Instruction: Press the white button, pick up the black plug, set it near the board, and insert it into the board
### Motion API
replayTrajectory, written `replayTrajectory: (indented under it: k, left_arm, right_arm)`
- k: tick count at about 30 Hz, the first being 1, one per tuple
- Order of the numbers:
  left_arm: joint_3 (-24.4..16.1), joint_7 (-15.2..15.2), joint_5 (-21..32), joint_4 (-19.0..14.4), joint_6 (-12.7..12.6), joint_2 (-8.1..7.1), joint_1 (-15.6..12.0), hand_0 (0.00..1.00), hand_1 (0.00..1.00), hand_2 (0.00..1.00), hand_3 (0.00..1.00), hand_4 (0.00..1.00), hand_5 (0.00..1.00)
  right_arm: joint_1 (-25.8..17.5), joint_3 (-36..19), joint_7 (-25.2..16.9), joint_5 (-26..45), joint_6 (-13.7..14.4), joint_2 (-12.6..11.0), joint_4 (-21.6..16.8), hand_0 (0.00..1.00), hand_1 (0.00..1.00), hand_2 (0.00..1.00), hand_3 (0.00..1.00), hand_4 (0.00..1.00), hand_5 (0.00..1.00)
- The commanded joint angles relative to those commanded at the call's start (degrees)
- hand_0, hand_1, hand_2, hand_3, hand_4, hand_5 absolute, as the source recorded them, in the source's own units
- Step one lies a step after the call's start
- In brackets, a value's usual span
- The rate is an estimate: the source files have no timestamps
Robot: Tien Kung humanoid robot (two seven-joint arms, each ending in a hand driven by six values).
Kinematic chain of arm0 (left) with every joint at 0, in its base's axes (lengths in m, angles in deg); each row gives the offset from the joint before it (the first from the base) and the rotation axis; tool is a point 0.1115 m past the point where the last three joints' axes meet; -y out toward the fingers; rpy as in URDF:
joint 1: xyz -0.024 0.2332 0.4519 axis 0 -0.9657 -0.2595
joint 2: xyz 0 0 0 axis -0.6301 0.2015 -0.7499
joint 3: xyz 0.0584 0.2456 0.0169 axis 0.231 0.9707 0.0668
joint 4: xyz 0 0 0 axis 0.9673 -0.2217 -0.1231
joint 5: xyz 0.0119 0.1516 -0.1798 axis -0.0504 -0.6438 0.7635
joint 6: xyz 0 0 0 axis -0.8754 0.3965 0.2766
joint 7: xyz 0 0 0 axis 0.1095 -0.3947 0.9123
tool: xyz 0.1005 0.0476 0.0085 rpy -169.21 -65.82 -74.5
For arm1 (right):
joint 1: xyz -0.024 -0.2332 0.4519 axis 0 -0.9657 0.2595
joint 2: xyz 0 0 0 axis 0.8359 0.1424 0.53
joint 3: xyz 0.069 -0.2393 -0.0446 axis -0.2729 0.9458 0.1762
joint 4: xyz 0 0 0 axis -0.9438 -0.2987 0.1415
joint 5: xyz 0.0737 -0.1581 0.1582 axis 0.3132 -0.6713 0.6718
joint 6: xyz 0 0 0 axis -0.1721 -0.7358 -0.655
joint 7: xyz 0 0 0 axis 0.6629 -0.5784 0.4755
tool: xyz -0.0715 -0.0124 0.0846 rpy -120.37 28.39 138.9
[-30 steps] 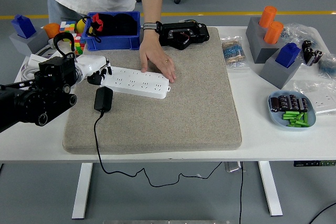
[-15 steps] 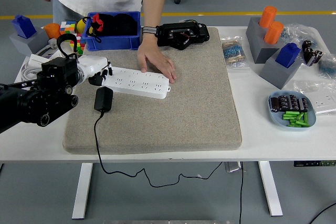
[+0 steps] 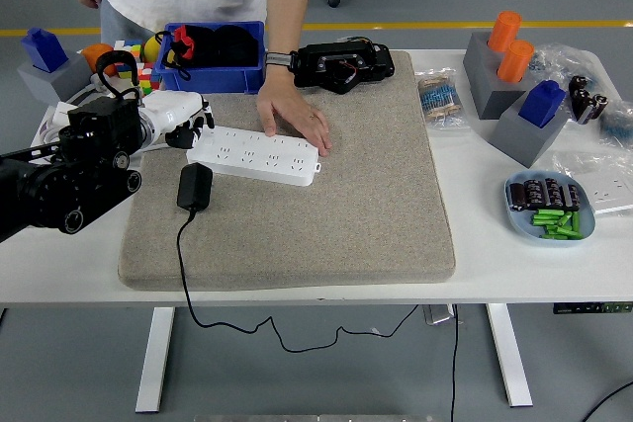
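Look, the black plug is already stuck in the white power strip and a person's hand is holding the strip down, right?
Not quite. In the head view the black plug is lying on the grey mat in front of the white power strip, not in it. The person's hand does rest on the strip.

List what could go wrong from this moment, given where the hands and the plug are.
1. A person's hand rests on the white power strip; the robot's left hand, at the strip's left end, could bump it when working there.
2. The black plug trails a cable over the mat's edge; lifting it may snag.
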Motion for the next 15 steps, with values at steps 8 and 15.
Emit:
replayTrajectory:
  k: [8, 15]
  left_arm:
    - [-11.97, 1.18, -3.29, -10.75, -0.3, -4.11, -6.13, 0.117, 0.044, 0.114, 0.641, 0.002, 0.002]
    - [-22.48, 1.26, -3.86, -19.98, -1.5, -5.91, -15.09, 0.229, 0.331, 0.45, 0.678, 0.574, 0.002]
  right_arm:
    - [-0.28, -0.19, -0.03, -0.15, 0.0, 0.16, -0.02, 0.716, 0.685, 0.677, 0.625, 0.673, 0.389]
    - [-0.35, -0.37, -0.09, -0.31, 0.0, 0.34, -0.09, 0.716, 0.685, 0.677, 0.625, 0.673, 0.389]
